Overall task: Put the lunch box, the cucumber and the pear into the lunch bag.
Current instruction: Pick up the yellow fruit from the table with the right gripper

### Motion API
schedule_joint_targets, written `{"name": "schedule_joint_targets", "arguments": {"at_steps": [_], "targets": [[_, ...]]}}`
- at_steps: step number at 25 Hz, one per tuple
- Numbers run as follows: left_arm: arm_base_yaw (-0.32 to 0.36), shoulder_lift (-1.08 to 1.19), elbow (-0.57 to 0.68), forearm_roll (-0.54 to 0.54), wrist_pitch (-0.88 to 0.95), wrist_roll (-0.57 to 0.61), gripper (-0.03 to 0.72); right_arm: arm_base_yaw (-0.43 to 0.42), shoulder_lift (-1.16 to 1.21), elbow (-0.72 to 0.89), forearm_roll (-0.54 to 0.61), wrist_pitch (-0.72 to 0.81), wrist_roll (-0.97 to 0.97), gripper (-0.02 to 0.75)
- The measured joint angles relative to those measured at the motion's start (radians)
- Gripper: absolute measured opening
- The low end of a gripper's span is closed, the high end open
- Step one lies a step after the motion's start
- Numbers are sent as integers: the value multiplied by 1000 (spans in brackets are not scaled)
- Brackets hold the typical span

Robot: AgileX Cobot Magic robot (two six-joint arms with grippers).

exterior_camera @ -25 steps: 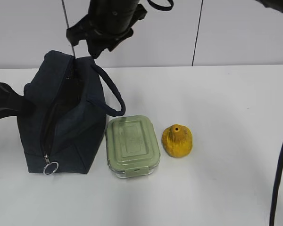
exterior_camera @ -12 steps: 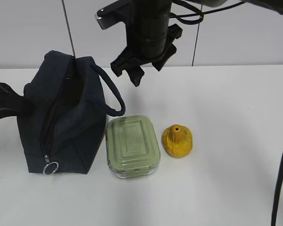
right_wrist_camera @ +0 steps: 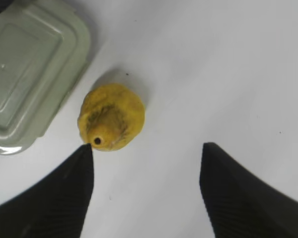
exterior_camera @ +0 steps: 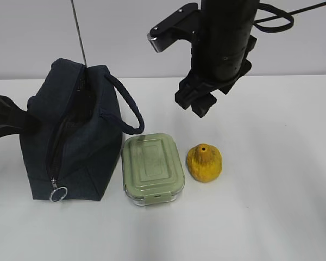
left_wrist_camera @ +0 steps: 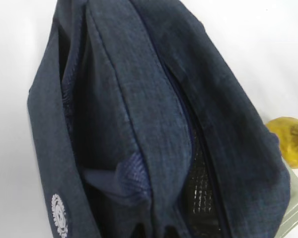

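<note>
The navy lunch bag (exterior_camera: 70,136) stands at the left with its zipper open; it fills the left wrist view (left_wrist_camera: 139,99). The sage-lidded lunch box (exterior_camera: 152,168) lies right beside it, with the yellow pear (exterior_camera: 204,162) to its right. My right gripper (exterior_camera: 198,103) hangs open and empty above the table behind the pear. In the right wrist view (right_wrist_camera: 148,146) the pear (right_wrist_camera: 112,116) lies just beyond the left fingertip (right_wrist_camera: 87,153), next to the lunch box (right_wrist_camera: 30,74). My left gripper (exterior_camera: 2,122) is at the bag's left side, pinching its fabric. The cucumber is out of view.
The bag's loop handle (exterior_camera: 127,109) arches towards the lunch box, and the silver ring pull (exterior_camera: 58,194) hangs at the bag's front bottom. A white table (exterior_camera: 271,217) stretches right and front. A wall stands close behind.
My right arm has swung from above the bag's top to the right and lower, and now hangs open behind the pear. The bag, lunch box, pear and left arm have not moved.
</note>
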Motion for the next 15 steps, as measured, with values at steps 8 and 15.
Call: {"name": "schedule_joint_targets", "arguments": {"at_steps": [8,15], "targets": [[0,0,0,0,2,0,2,-1,-4,117,56,-97,-4,516],[0,0,0,1,2,0,2,-1,98,121,90,-117,-4,516]]}}
